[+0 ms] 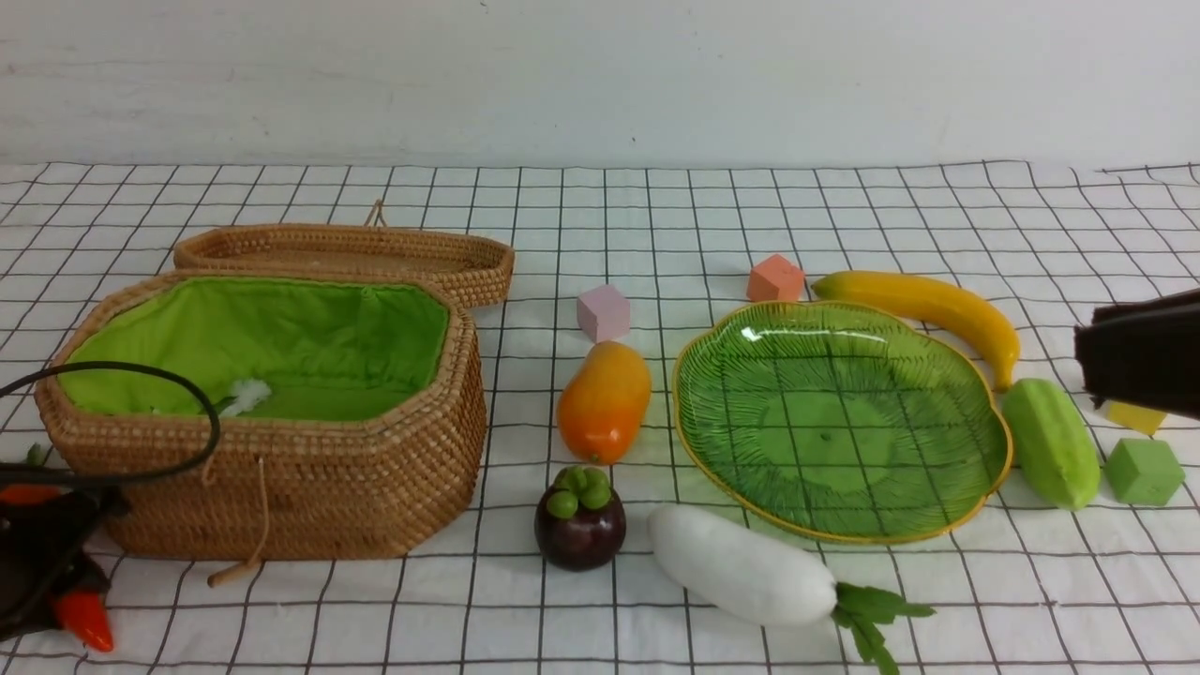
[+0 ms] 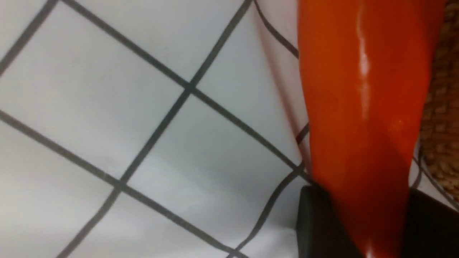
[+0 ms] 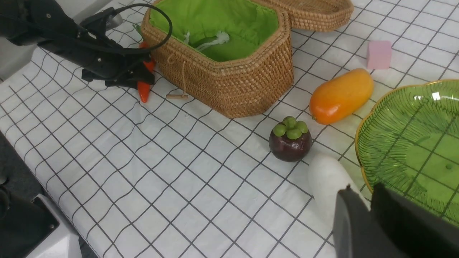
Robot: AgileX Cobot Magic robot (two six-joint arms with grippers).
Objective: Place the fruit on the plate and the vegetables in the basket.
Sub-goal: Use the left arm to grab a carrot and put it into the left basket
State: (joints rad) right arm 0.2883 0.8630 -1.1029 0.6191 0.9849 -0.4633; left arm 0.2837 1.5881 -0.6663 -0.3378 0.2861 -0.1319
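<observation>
At the table's near left corner, beside the basket point(image 1: 281, 487), my left gripper point(image 1: 66, 577) is shut on the orange carrot point(image 2: 362, 107), whose tip point(image 1: 84, 621) pokes out over the cloth. The green plate point(image 1: 834, 422) is bare. Around it lie the banana point(image 1: 928, 305), mango point(image 1: 605, 398), mangosteen point(image 1: 579, 525), white radish point(image 1: 741, 567) and cucumber point(image 1: 1050, 441). My right gripper point(image 3: 360, 191) is shut on nothing and hovers to the right of the plate. The front view shows the right gripper point(image 1: 1092, 352) at the right edge.
The flat woven lid point(image 1: 347, 253) leans behind the basket. A black cable point(image 1: 187, 394) arcs over the basket's front wall. Small cubes sit about: pink point(image 1: 603, 312), orange point(image 1: 776, 278), green point(image 1: 1142, 471) and yellow point(image 1: 1134, 417). A white wall bounds the far side.
</observation>
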